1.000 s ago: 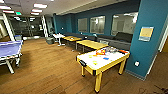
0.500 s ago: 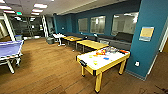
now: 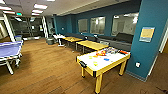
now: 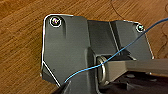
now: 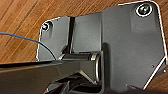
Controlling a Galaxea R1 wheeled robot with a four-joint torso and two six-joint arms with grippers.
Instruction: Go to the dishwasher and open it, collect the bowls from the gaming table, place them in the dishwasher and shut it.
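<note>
Gaming table (image 3: 111, 65) stands ahead and to the right of the robot, long axis running away toward the teal pillar (image 3: 146, 37). Bowls (image 3: 101, 53) cluster at its far end. Right arm nearer, I judge. Jaw state of either gripper: cannot tell.

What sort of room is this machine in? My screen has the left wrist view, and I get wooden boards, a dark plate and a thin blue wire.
Observer: The head view shows a games room. Ahead stands the gaming table, with a white top and yellow legs.
Operator: Is anything on it?
Observer: Yes, small bright things lie on the top, probably the bowls. The orange ones are toward the far end. They are too blurred to count.
Operator: What else is around?
Observer: A blue table-tennis table stands at the left of the room, apart from the gaming table, across open wooden floor.
</note>
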